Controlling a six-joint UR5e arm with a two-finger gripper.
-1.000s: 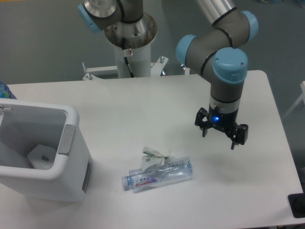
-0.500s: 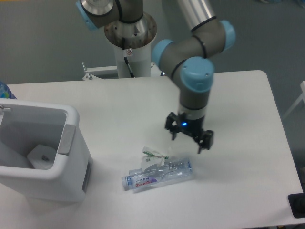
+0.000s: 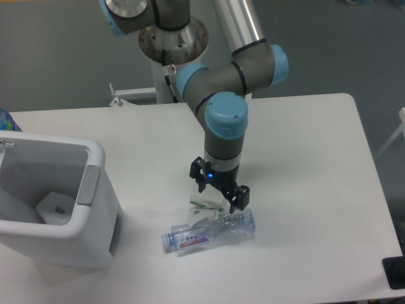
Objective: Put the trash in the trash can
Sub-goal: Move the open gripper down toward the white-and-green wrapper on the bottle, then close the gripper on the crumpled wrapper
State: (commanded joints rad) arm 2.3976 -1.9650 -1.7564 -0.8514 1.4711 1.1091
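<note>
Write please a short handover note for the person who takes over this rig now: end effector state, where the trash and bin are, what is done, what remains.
End effector: open, empty, positioned over the wrapper, holding nothing.
Wrapper: on the table, touching the upper edge of the crushed bottle.
Crushed bottle: lying on its side on the table, right of the trash can.
Trash can: upright at the table's left side; a white object lies inside, unclear what.
Done: neither piece binned.
Left: grasp and drop both pieces.

Crushed clear bottle [image 3: 212, 232] lies flat beside the crumpled white wrapper [image 3: 204, 204]; the boxy white trash can [image 3: 95, 209] stands well left.
</note>
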